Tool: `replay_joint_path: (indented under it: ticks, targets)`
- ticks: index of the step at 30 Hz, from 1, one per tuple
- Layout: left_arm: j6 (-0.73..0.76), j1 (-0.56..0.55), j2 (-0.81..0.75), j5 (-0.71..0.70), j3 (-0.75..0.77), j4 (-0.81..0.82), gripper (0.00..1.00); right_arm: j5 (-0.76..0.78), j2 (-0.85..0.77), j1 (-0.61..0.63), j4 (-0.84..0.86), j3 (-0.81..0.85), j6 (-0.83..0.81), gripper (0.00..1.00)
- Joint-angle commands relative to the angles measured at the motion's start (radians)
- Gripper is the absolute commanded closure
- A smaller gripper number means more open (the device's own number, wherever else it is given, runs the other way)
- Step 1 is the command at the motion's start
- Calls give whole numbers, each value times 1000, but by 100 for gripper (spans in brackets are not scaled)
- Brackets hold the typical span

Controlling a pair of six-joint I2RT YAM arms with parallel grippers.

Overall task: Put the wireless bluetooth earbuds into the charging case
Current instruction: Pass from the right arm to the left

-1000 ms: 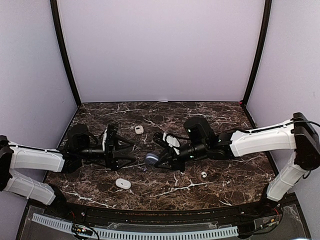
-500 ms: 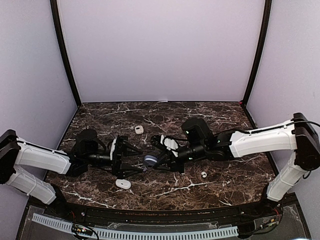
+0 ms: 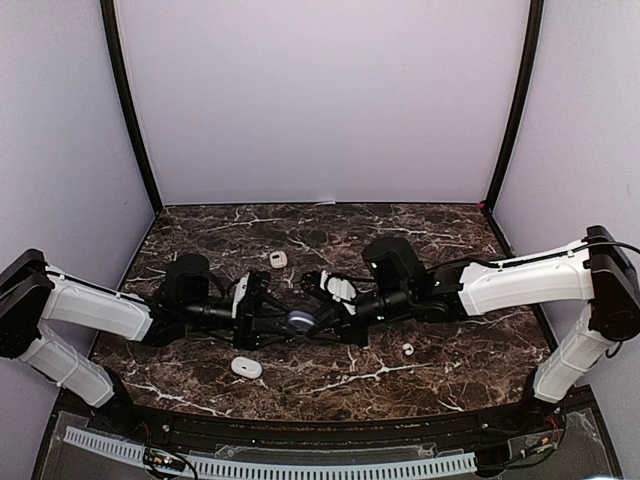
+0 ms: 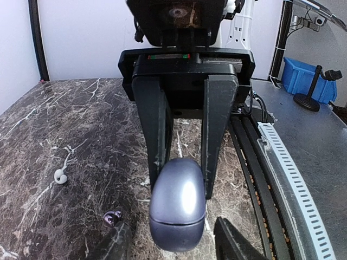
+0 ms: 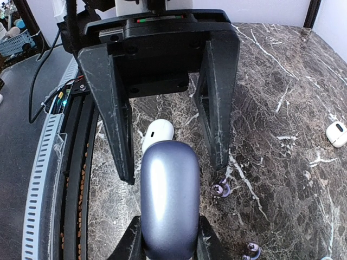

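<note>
My right claw (image 5: 169,239) is clamped on the charging case (image 3: 300,320), pinching one end of that bluish-grey pebble, and my left claw (image 4: 173,245) faces it nose to nose, its jaws spread. One jaw stands either side of the case's free end, with a sliver of daylight on both flanks and nothing touching that I can see. Here's what matters: the case's long axis runs straight along the line between my two claws, so the left one meets it end-on, and the left is the only free claw beside it. From the left wrist the case looks closed, so I reckon the job in hand is a second hold to open it, and no bud goes in before that. The buds? A small purple earbud (image 4: 112,218) lies on the marble table (image 3: 450,230) just beside the case. A white earbud (image 3: 407,348) sits well off to the right of the case, on the near side of my right forearm (image 3: 520,280). The risk, as I judge it, is closing off-centre on that smooth rounded shell and squirting it out of the right claw's pinch
</note>
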Motion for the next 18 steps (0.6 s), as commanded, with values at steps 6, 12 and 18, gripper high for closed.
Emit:
replay_joint_path:
  ticks: [6,12,18]
  targets:
    - [-4,-8,19,28,38,-38,47,-7,5,10,48,22,10,92]
    - [-4,-10,21,28,38,-30,64,-10,5,9,53,21,16,91]
    - [-19,-11,17,28,28,-5,52,-6,5,8,53,21,18,90]
